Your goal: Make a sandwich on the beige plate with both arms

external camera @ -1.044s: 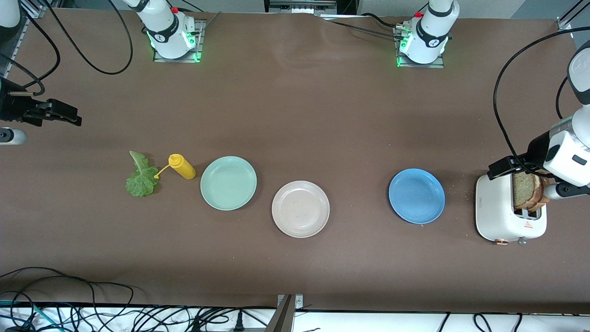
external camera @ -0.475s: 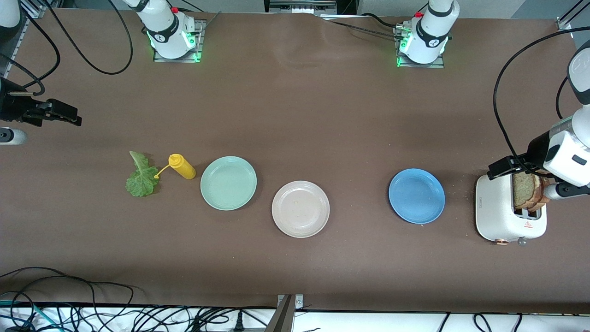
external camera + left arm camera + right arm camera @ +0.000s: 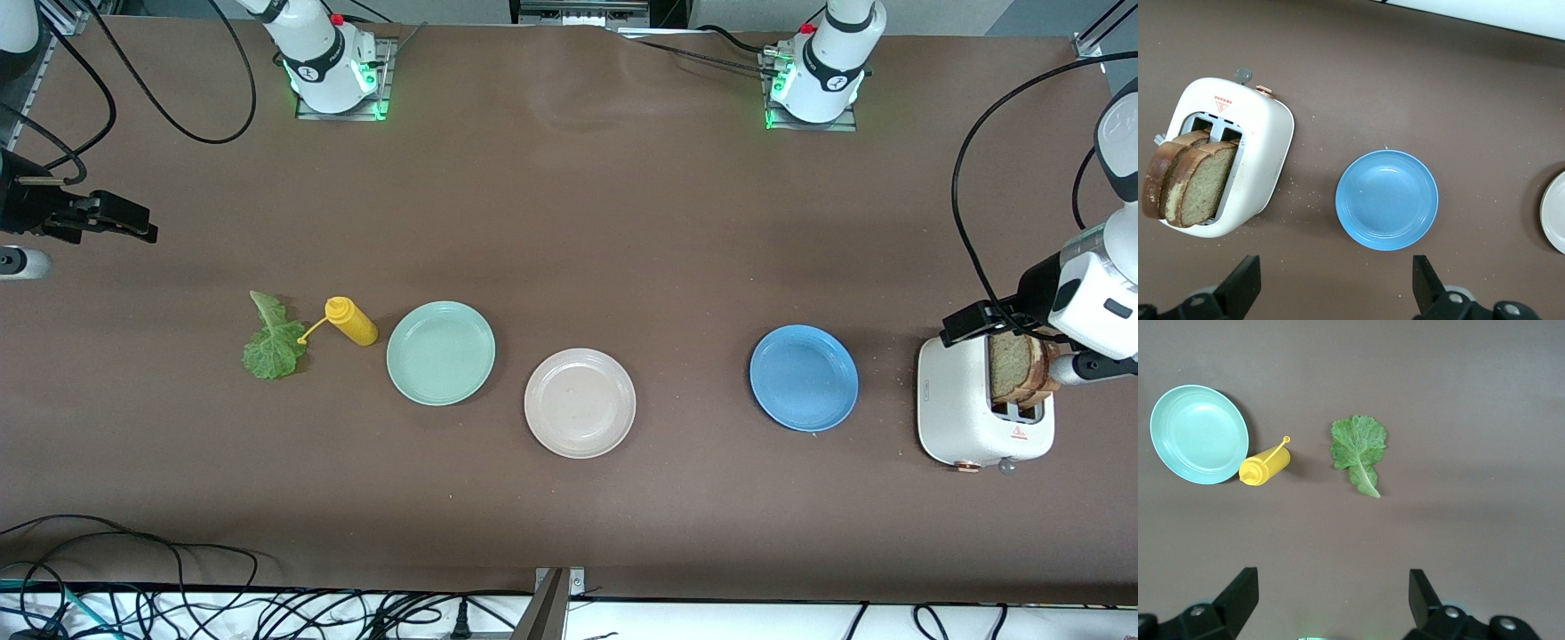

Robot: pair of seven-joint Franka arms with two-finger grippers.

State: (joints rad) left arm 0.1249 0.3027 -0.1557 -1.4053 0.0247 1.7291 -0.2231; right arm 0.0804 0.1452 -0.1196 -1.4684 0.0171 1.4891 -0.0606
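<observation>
The beige plate (image 3: 580, 403) lies bare near the table's middle; its rim (image 3: 1555, 213) shows at the edge of the left wrist view. Two brown-crusted bread slices (image 3: 1013, 366) (image 3: 1195, 183) stand up out of a white toaster (image 3: 965, 404) at the left arm's end. A green lettuce leaf (image 3: 272, 342) (image 3: 1359, 450) lies flat on the table toward the right arm's end. My left gripper (image 3: 973, 324) (image 3: 1336, 280) hangs open in the air over the toaster's edge. My right gripper (image 3: 116, 220) (image 3: 1331, 597) hangs open over bare table near the leaf, holding nothing.
A mint-green plate (image 3: 441, 353) (image 3: 1198, 433) lies beside the beige one, with a yellow squeeze bottle (image 3: 353, 321) (image 3: 1265, 465) on its side between it and the leaf. A blue plate (image 3: 804, 377) (image 3: 1387, 199) sits between the beige plate and the toaster (image 3: 1255, 153). Crumbs lie around the toaster.
</observation>
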